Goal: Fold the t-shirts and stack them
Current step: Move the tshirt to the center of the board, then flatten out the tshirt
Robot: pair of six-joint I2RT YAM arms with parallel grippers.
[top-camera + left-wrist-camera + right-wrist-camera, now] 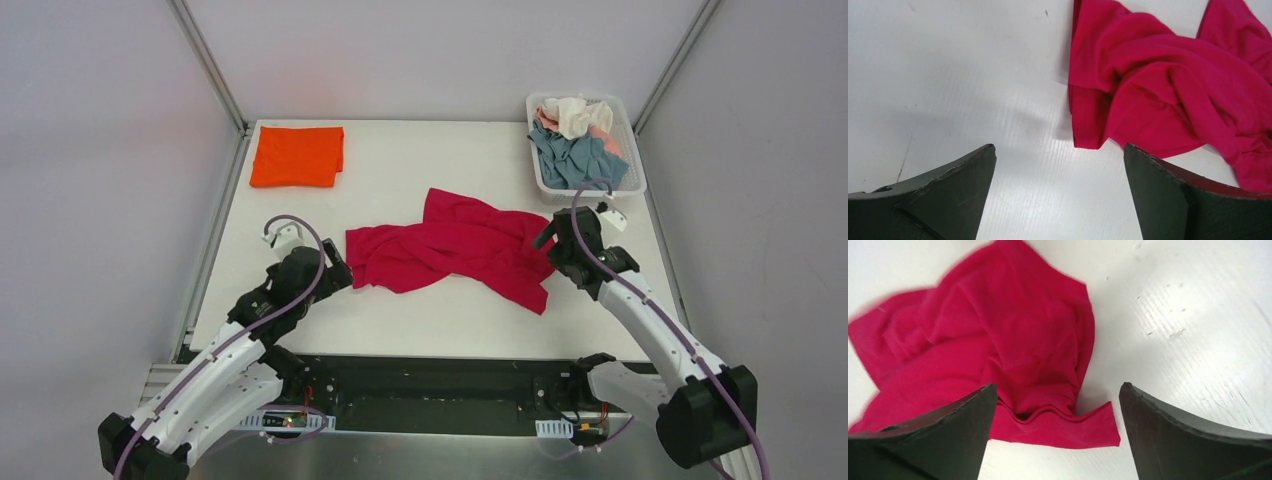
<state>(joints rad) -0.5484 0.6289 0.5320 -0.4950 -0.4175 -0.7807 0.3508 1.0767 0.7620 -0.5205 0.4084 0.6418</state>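
Crimson t-shirt (450,250) lies crumpled in the middle of the bench (420,170), unfolded and bunched into ridges. One lobe reaches toward the far edge and a tail trails toward the near right. Neither hand holds it.

The left hand (340,272) sits low at the left end of the cloth with its jaws spread wide. In the left wrist view, bare bench shows between the two dark fingers (948,195). The red hem lies just beyond them, nearer the right-side fingertip.

The right hand (548,238) is at the right end of the cloth, its jaws likewise wide apart and gripping nothing. In its wrist view the cloth lies loose on the bench just ahead of the fingers (1188,440) and partly behind the left-side one.

An orange t-shirt (297,155) rests folded into a neat rectangle at the far left corner, well apart from the crimson one. At the far right corner stands a white slatted basket (540,172). A grey-blue t-shirt (580,160), a cream t-shirt (575,115) and a pale pink t-shirt (608,140) are heaped inside it, unfolded.
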